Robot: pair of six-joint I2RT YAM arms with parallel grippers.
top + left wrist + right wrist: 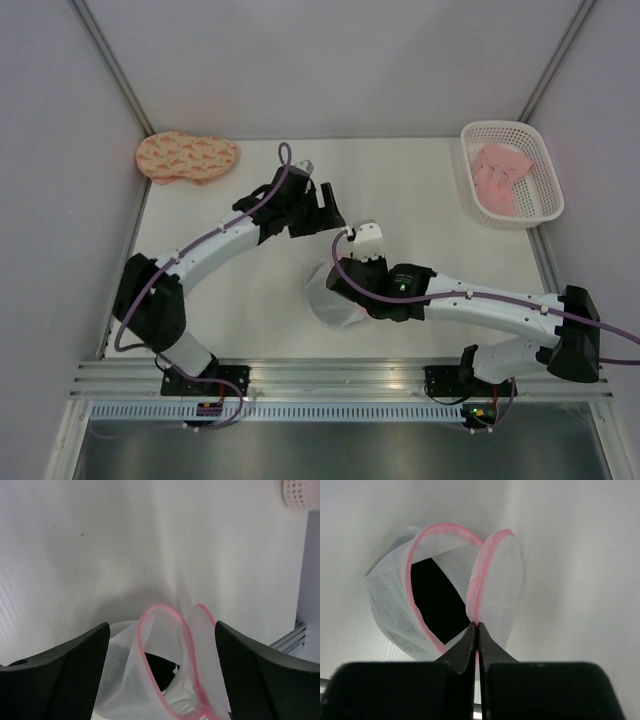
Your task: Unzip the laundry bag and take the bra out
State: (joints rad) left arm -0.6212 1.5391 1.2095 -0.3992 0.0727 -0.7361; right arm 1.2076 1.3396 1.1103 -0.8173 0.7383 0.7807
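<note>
Over on the left, the pad [187, 157] is lying in the far corner, well apart from the work. The left gripper [328, 210] is hovering above and just beyond the bag [390, 595], its fingers [75, 680] standing wide and holding nothing. The bag is sitting mid-table towards the near edge with its mouth gaping. The right gripper [476, 630] is pinching the pink rim [427, 532], its jaws pressed tight together on it. The bra [437, 605] is showing as a dark mass inside the opening (no straps to be seen). I'm guessing it is light, limp and apt to snag on the mesh, so pinching a fold of fabric near the mouth looks best. The table [250, 290] is offering open room all round the bag. The basket [545, 185] is sitting far right, well out of the way.
</note>
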